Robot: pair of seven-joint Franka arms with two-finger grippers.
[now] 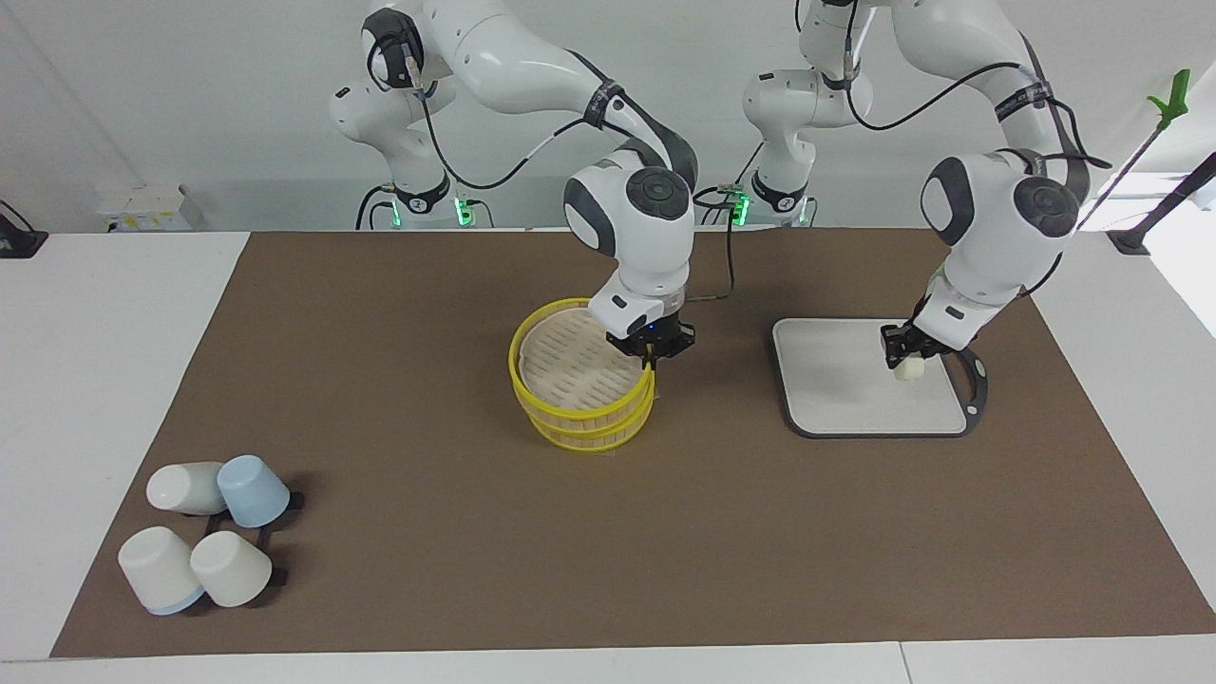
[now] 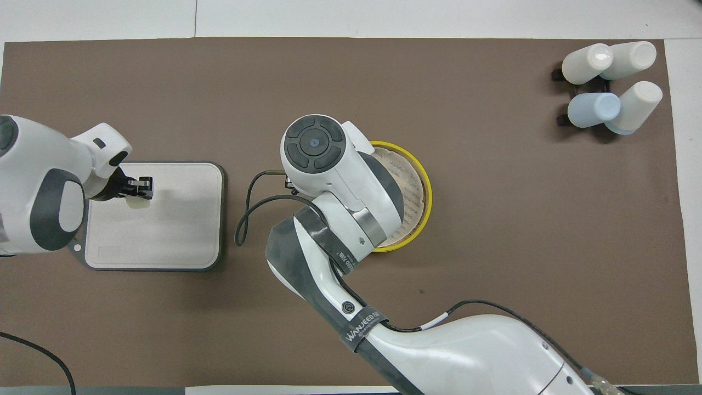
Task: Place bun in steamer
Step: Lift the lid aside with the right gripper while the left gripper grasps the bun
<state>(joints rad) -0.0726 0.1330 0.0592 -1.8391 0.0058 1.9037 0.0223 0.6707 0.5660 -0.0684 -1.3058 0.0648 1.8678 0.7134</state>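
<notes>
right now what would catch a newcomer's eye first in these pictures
The round bamboo steamer with bright yellow rims stands mid-table, the right gripper shut on its upper basket's yellow rim and lifting that basket. Toward the left arm's end, the left gripper holds the small cream-white bun over the grey rectangular board.

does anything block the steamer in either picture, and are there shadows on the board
Overhead view: the right arm's wrist covers much of the steamer, hiding the right gripper. Facing view: steamer mostly clear; the board carries a soft shadow beside the bun in the left gripper.
</notes>
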